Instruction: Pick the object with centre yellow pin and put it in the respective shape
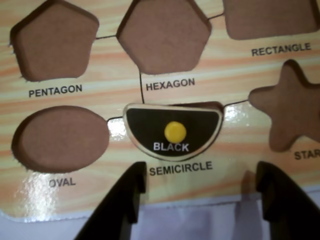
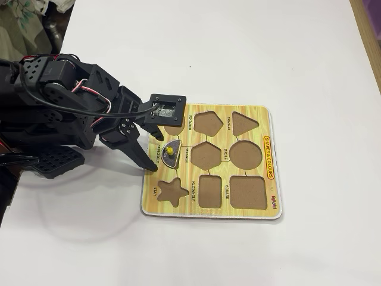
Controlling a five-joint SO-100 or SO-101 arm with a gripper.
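The object with centre yellow pin (image 1: 172, 127) is a black semicircle marked BLACK with a pale rim. It lies in the respective shape (image 1: 200, 105), the cutout labelled SEMICIRCLE on the yellow wood-grain board (image 1: 115, 75). Only a brown sliver of the cutout shows along the piece's flat side. The piece looks slightly askew; I cannot tell whether it sits fully flush. My gripper (image 1: 200, 175) is open just short of the piece, over the board's edge, with nothing between its black fingers (image 1: 127, 200). The fixed view shows the piece (image 2: 169, 152) just right of the open gripper (image 2: 153, 150).
Bare brown cutouts surround the piece: oval (image 1: 60, 137), pentagon (image 1: 55, 42), hexagon (image 1: 165, 35), rectangle (image 1: 270, 17) and star (image 1: 292, 107). The board (image 2: 250, 119) lies on a white table (image 2: 238, 47). The black arm (image 2: 65, 113) fills the left of the fixed view.
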